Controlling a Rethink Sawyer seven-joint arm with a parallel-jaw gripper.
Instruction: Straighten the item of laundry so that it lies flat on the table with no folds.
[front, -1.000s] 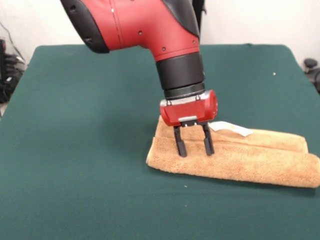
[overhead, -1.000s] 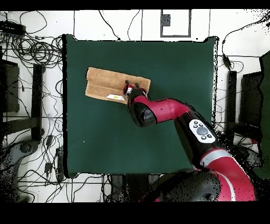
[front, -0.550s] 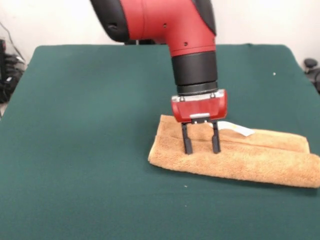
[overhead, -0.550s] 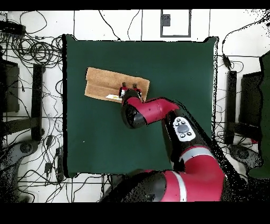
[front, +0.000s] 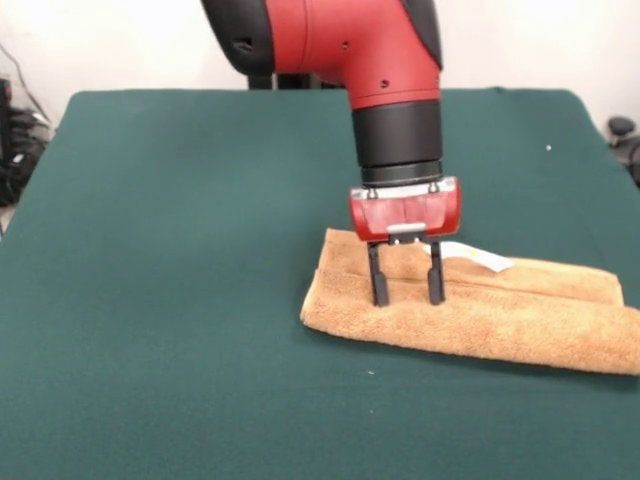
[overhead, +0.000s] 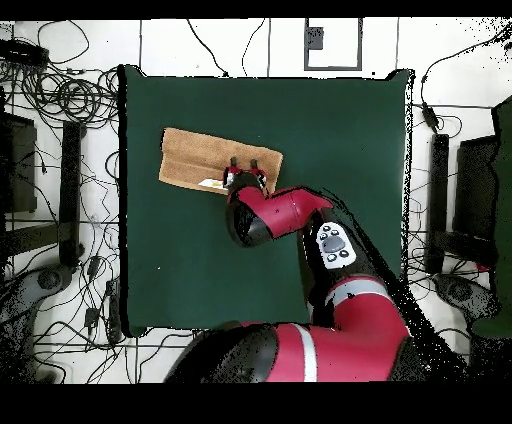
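Item: orange-tan terry towel (front: 480, 315), folded lengthwise into a long narrow strip of at least two layers, with a crease running along its length. In the front view the long axis runs left to right and slants gently downward to the right, the right end reaching the picture's edge. In the overhead view (overhead: 205, 163) it lies in the upper left part of the table, long axis across the picture.

Small white tag (front: 478, 258): on the upper layer, just right of the gripper.

Surface: dark green table (front: 180, 250), far larger than the strip.

Gripper (front: 407, 292): red body, two black fingers (front: 379, 285) spread apart and pointing down at a tilt, tips on the towel near its left end.
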